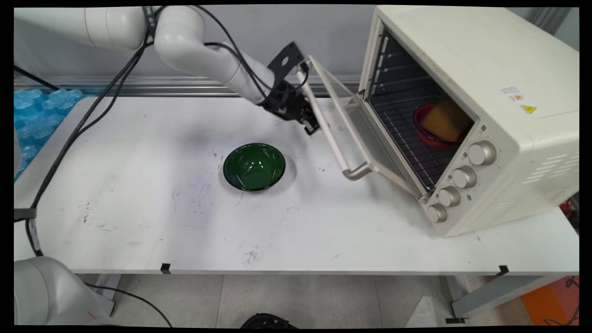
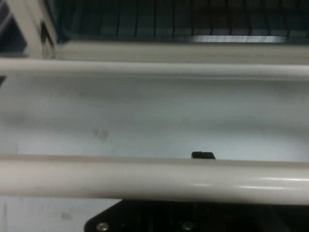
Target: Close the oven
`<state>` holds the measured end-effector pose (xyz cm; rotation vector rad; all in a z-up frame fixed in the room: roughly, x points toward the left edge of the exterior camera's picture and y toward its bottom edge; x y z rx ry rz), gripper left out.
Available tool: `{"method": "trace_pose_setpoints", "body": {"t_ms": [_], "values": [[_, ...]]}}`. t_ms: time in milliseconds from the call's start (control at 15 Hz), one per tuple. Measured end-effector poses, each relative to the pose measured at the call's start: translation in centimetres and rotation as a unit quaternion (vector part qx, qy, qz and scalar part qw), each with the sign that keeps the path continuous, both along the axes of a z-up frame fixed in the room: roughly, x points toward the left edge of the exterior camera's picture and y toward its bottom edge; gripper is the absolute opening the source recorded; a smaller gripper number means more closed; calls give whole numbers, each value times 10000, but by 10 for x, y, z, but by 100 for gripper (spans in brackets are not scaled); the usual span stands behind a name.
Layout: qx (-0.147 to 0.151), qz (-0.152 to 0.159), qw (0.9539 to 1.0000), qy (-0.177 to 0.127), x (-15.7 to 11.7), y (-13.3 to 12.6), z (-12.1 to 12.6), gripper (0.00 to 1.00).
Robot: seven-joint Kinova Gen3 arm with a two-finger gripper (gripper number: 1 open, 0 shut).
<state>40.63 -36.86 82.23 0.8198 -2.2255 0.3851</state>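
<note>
- One white arm reaches in from the upper left of the frame, and its black gripper sits a little above centre, right at the oven door's handle.
- In the hand view that handle is a pale bar running straight across the lower part of the picture, directly in front of the gripper's black linkage; a small black tip pokes up just behind the bar.
- I cannot tell from either view whether the fingers are spread or closed round the bar.
- One cream toaster oven stands on the right side of the frame, turned at an angle, its glass door hanging partly open and tilted out toward the arm.
- Four round knobs run in a slanted line down the oven's front panel.
- Inside, on the wire rack, there is one red bowl with a single tan block resting in it.
- One dark green bowl stands upright on the white table, just below centre, apart from the oven and the gripper.
- Black cables hang from the arm down the left side.
</note>
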Motion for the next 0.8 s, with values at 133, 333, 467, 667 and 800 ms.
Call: {"method": "trace_pose_setpoints", "body": {"t_ms": [133, 333, 467, 667, 800], "values": [[-97, -70, 9999, 111, -10, -5, 12, 0], [-280, -164, 9990, 314, -29, -15, 31, 0], [-373, -191, 9982, 419, -39, -21, 41, 0], [-471, -214, 9972, 532, -51, -27, 53, 0], [-510, -229, 9968, 580, -56, -30, 58, 0]]}}
